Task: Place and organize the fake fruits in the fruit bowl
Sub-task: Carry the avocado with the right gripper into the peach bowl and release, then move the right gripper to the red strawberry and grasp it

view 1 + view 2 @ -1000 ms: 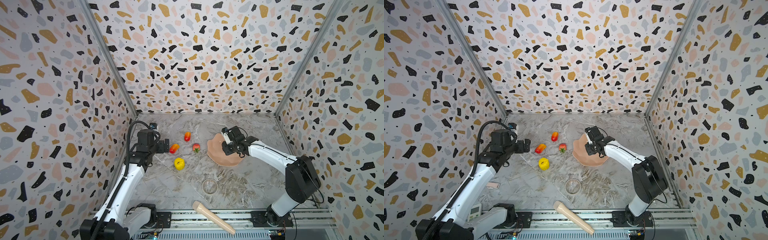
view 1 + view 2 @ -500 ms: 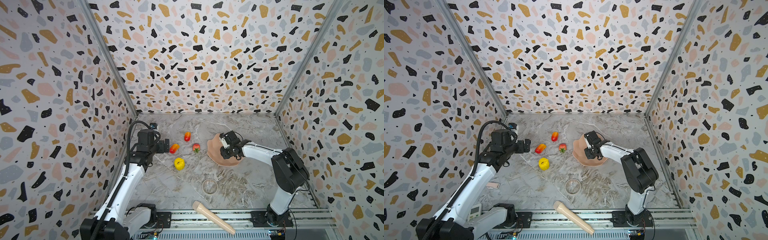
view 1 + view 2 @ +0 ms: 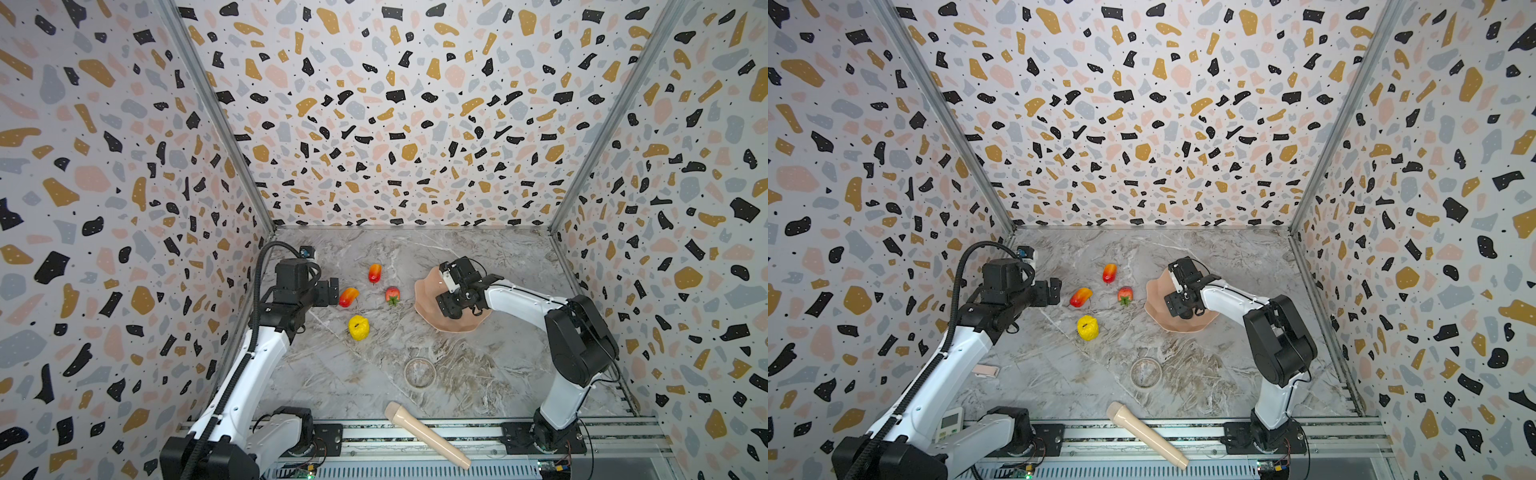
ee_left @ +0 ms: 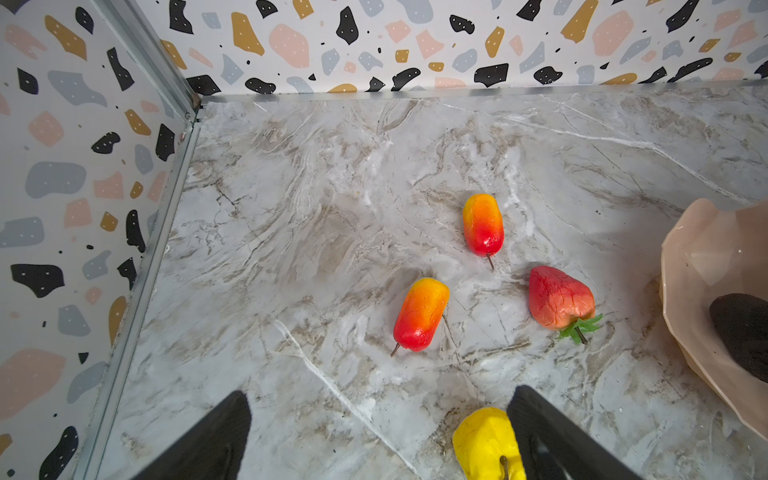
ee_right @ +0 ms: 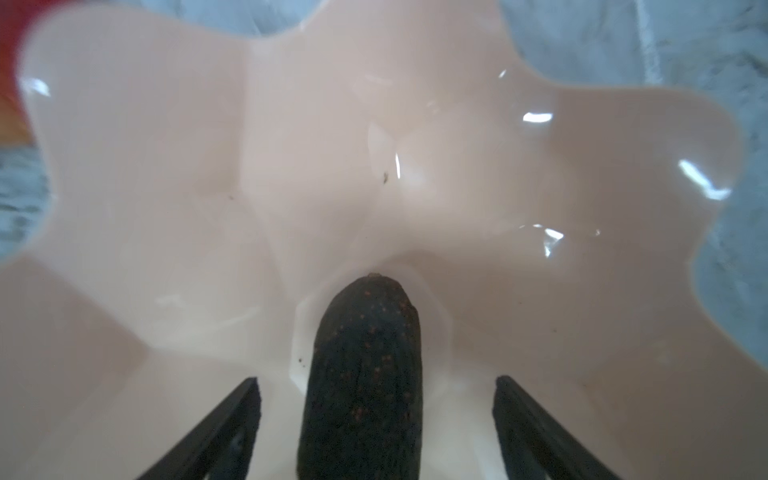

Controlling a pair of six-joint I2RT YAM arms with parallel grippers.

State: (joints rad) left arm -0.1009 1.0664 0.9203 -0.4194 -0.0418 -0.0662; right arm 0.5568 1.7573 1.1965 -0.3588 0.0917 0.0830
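Hovering low inside the fruit bowl (image 3: 426, 296), the right gripper (image 5: 378, 384) had its fingers spread wide, and the blackish avocado (image 5: 365, 328) lay between them, clear of both. The avocado appeared to rest on the bowl's base, although the close, blurred right wrist view left that contact uncertain. The bowl stood on the counter (image 3: 353, 374), right of centre in both top views. The left gripper (image 4: 380, 397) hung above the counter near the left wall, fingers apart and holding nothing. Four fruits lay on the counter outside the bowl. The two mangoes (image 4: 483, 224) (image 4: 420, 314) lay apart from each other, and the strawberry (image 4: 557, 299) lay nearest the bowl without touching it. The bumpy yellow fruit (image 4: 486, 444) showed beside one left finger in the left wrist view. A clear glass dish (image 3: 420, 372) sat nearer the front, and a beige cylinder (image 3: 426, 434) lay across the front rail.
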